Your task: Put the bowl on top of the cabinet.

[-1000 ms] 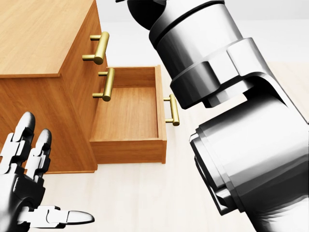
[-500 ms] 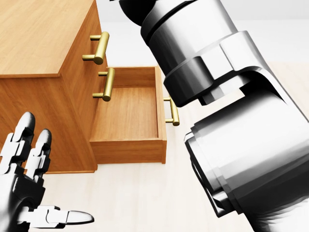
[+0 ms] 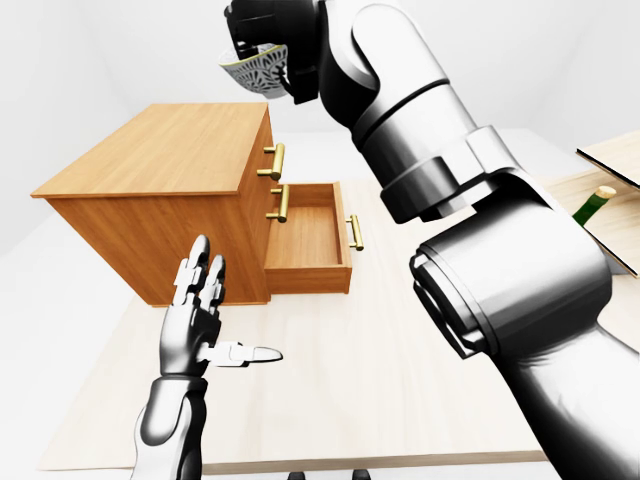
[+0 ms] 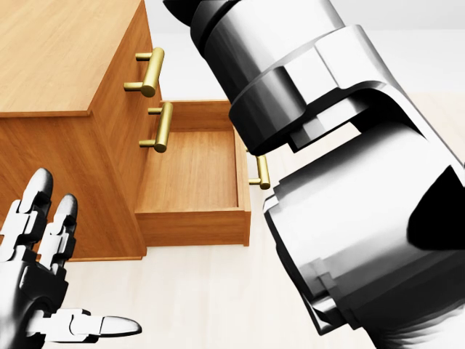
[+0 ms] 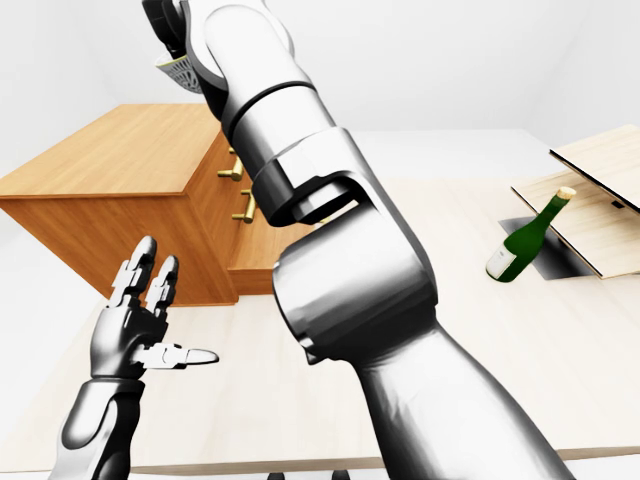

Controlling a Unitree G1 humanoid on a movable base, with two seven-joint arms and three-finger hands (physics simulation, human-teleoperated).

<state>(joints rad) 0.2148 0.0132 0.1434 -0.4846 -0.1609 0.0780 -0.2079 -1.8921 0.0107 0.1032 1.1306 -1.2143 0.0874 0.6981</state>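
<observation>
The right hand (image 3: 262,45) grips the patterned bowl (image 3: 250,72) high at twelve o'clock in the left-eye view, above the right edge of the cabinet (image 3: 170,150) top and not touching it. The lowest drawer (image 3: 305,240) stands pulled out (brass handles (image 3: 278,160) on all three). At eight o'clock the left hand (image 3: 200,320) hovers over the bench (image 3: 330,380), fingers spread wide. A green bottle (image 5: 525,238) leans at three o'clock in the right-eye view.
</observation>
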